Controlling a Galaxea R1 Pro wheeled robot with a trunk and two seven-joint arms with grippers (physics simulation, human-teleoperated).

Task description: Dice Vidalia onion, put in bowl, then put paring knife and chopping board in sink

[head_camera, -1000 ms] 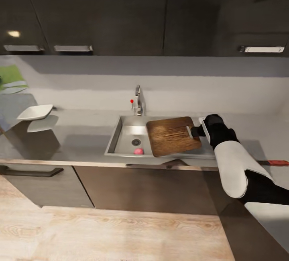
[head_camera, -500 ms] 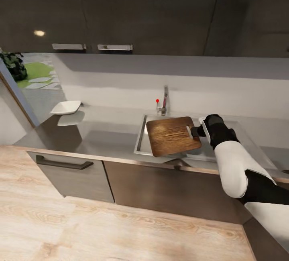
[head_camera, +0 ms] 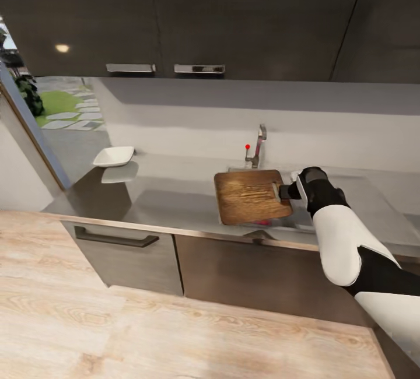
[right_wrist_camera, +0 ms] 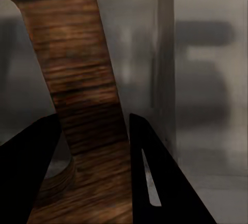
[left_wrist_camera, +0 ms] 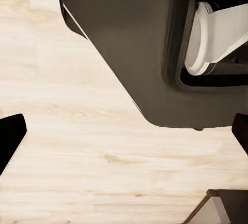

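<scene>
Chopping board [head_camera: 249, 196], clenched at its slot-handle edge by right gripper [head_camera: 287, 191] fingers, cantilevered toward 9 o'clock over sink [head_camera: 303, 221]; risk: thin-edge grip slipping, board dropping.

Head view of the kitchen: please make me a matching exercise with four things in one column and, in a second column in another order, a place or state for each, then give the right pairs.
Things
1. chopping board
2. bowl
3. faucet
4. right gripper

Places or states
A. stands at the back edge of the sink, with a red dot on it
B. shut on the slot-handle end of a wooden thing
C. rests on the countertop, far to the left, near the window
D. held flat in the air, above the sink

Pairs: 1-D, 2-C, 3-A, 4-B
</scene>
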